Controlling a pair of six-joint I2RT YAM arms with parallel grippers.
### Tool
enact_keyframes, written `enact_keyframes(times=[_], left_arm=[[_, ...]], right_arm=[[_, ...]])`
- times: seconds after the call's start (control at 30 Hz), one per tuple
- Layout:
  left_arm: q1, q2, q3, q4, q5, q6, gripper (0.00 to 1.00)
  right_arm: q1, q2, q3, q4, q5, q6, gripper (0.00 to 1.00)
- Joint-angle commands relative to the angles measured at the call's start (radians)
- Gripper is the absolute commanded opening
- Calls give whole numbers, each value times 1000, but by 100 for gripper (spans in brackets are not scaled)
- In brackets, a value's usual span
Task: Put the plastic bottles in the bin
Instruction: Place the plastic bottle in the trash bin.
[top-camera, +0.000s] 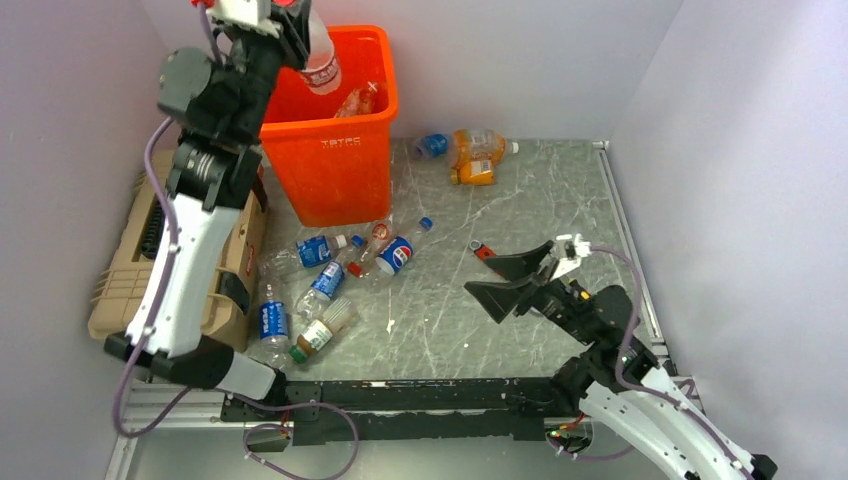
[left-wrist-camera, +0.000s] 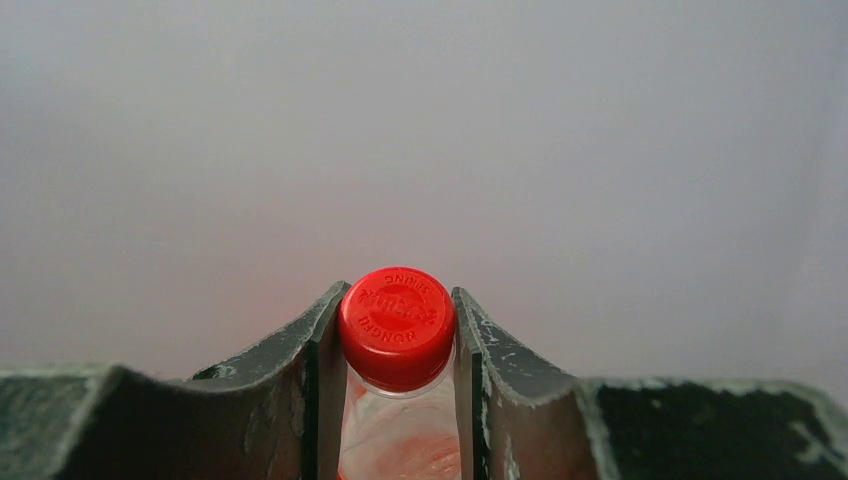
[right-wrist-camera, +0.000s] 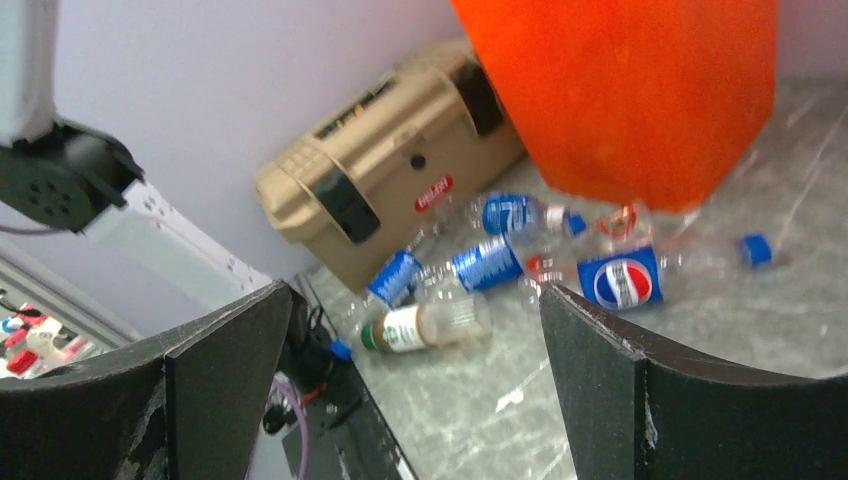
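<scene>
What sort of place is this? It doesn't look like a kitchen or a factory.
Probably a robot lab test cell: a left arm and right arm mounted at the edge of a table, plain pale walls boxing it in, and scattered plastic bottles beside an orange bin.

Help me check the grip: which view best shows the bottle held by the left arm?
Left wrist: the bottle, red cap and clear neck, sits clamped between the fingers. Top external shows it over the bin, partly hidden by the left arm. Right wrist misses it.
</scene>
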Motion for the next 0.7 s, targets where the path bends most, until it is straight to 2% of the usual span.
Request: enact_keyframes(times=[0.0,0.1,0.2,0.3,0.4,0.67], left_arm=[[174,120,74,63,25,-185,0],[272,204,118,47,-20,-279,0],[332,272,101,2,24,-371,0],[336,355,140,-70,119,-396,0],[335,403,147,-71,252,-432,0],[332,479,163,-206,393,-361,0]], right_arm=[[3,44,-90,101,-50,96,100],[3,79,-152,161,-67,156,99],[3,100,-167,149,-56,172,99],[3,102,-180,146,-55,167,99],[3,112,-186,141,-51,160,99],[3,120,-169,109,-17,98,100]])
